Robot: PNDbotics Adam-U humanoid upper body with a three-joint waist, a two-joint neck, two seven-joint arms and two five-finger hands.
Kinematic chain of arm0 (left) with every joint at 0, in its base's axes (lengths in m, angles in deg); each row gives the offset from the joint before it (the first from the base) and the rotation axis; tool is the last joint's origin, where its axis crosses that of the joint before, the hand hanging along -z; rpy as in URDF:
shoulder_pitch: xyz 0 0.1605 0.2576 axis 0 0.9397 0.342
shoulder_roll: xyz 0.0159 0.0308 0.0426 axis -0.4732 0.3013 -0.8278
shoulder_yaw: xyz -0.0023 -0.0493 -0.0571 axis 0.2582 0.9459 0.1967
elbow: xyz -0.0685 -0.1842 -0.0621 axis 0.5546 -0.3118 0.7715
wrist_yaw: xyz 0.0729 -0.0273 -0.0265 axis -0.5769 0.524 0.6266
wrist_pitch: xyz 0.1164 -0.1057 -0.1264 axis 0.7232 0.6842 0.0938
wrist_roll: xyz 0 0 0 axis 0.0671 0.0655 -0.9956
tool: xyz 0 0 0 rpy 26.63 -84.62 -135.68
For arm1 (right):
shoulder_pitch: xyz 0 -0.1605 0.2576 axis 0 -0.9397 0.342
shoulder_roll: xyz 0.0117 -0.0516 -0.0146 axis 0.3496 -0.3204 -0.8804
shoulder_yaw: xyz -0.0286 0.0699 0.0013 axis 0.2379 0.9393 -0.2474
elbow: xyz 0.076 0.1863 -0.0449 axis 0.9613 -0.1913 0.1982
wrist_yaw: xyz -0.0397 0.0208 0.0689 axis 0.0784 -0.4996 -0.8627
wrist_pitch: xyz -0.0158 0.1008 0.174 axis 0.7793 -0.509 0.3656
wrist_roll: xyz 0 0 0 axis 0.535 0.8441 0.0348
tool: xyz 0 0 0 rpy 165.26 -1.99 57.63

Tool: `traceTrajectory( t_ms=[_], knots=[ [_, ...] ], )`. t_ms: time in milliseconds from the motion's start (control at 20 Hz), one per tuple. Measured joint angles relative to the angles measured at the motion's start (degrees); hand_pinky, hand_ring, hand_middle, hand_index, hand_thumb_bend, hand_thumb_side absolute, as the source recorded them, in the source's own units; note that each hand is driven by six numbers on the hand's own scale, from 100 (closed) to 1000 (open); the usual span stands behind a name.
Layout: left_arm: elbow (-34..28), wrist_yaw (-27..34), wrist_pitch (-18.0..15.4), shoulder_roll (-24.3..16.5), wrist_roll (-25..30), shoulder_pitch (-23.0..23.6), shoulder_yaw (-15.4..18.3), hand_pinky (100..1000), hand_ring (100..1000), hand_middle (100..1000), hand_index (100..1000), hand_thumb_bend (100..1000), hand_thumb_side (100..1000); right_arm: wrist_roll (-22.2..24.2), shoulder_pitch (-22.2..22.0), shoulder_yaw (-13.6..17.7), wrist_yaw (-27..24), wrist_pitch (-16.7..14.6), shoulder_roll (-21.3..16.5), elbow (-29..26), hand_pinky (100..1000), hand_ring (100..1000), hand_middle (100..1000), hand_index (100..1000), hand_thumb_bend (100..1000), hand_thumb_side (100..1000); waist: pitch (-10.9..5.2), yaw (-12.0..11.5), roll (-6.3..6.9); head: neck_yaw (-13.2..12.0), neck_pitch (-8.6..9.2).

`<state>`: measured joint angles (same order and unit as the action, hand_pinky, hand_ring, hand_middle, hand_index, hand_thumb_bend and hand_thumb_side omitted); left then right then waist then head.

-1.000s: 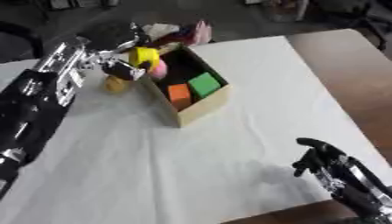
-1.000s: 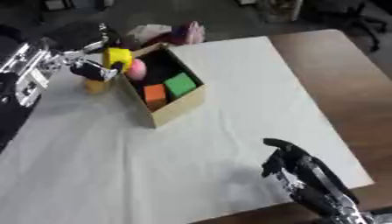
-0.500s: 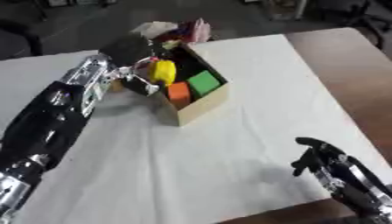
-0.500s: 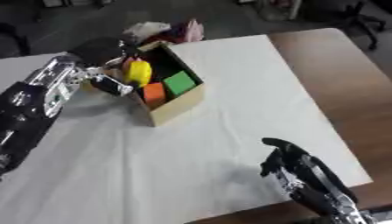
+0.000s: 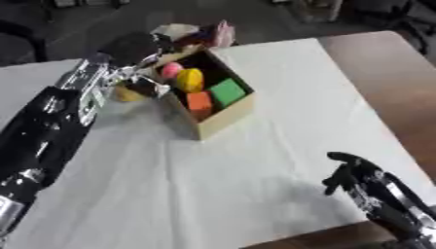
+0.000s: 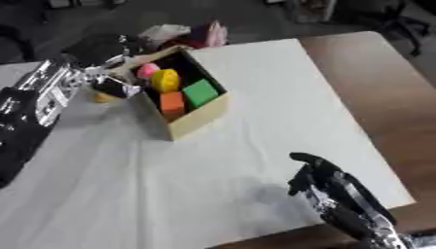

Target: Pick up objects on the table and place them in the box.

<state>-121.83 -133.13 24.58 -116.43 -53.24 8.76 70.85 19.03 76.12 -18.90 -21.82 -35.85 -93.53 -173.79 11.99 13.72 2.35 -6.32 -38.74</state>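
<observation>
My left hand (image 5: 140, 51) sits at about ten o'clock beside the box's (image 5: 223, 119) left wall, but I cannot tell from here how its fingers are set. The box runs long from eleven o'clock toward five o'clock on the white cloth (image 5: 213, 185), holding a pink piece (image 5: 171, 69), a yellow piece (image 5: 190, 80) standing roughly on end, an orange block (image 5: 200, 101) and a green block (image 5: 227, 92). Another yellow object (image 5: 128, 94) lies just outside the left wall, and my right hand (image 6: 319, 177) rests at five o'clock with its fingers curled around nothing.
</observation>
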Motion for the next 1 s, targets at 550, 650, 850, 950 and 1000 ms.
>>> traceTrajectory(
  t_ms=[550,650,850,950,1000],
  knots=[
    [8.36,-2.35,5.47,-1.81,4.21,0.43,3.93,721,692,732,882,256,334,-0.03,-0.05,-0.01,0.02,0.06,-0.01,0.00,716,520,490,875,100,568,0.00,0.35,-0.02,0.13,0.01],
    [10.08,-3.86,6.04,-1.75,3.96,0.18,4.67,722,694,735,882,255,335,-0.02,-0.04,-0.01,0.02,0.07,0.00,0.00,716,520,490,875,100,569,0.00,0.51,-0.06,0.04,0.03],
    [12.49,-5.55,6.94,-1.39,3.08,-0.06,5.82,719,690,732,881,241,332,0.04,0.29,-0.02,-0.01,0.07,0.06,0.00,716,519,490,876,100,571,0.68,1.20,-0.18,-0.25,0.33],
    [13.35,-5.96,7.42,-1.34,2.60,-0.07,6.28,717,685,728,880,227,328,0.15,0.70,-0.03,-0.04,0.08,0.27,0.00,716,519,490,876,100,572,1.12,1.64,-0.23,-0.50,0.71],
    [13.66,-6.10,7.71,-1.34,2.31,-0.07,6.46,716,683,726,880,220,324,0.21,0.90,-0.03,-0.05,0.09,0.47,0.00,716,519,490,876,100,573,1.38,1.89,-0.24,-0.68,0.99]
  ],
)
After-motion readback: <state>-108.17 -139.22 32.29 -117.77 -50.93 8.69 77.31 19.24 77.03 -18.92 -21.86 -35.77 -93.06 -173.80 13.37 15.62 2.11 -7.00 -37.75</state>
